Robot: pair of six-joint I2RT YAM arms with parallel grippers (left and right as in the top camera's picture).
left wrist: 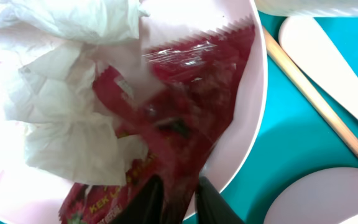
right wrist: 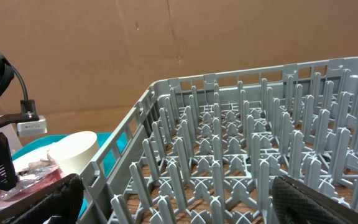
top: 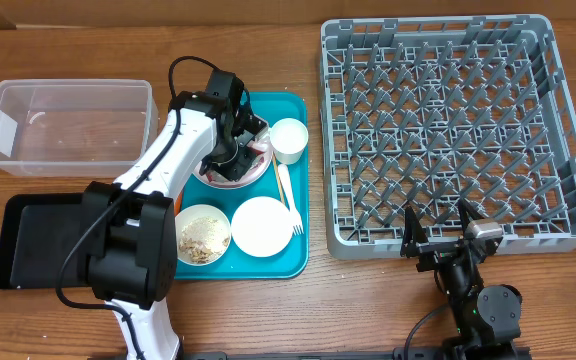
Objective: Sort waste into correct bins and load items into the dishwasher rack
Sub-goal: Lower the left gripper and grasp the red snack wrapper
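My left gripper point(left wrist: 178, 202) is down in the pale pink bowl point(left wrist: 257, 112) on the teal tray, its fingers closing on a red wrapper point(left wrist: 179, 106). Crumpled white napkins point(left wrist: 61, 118) lie beside the wrapper in the bowl. From overhead the left gripper point(top: 236, 150) hangs over that bowl point(top: 258, 170). The wooden stick point(left wrist: 316, 102) and white fork point(top: 288, 195) lie on the tray. A white cup point(top: 289, 140), a bowl of beige crumbs point(top: 202, 236) and a white bowl point(top: 261, 226) stand there too. My right gripper point(top: 438, 232) is open and empty at the grey rack's point(top: 448, 130) front edge.
The clear tub point(top: 68, 125) stands at the back left and the black tray point(top: 38, 240) at the front left. The teal tray point(top: 298, 250) lies between them and the rack. The rack's pegs point(right wrist: 229, 143) fill the right wrist view.
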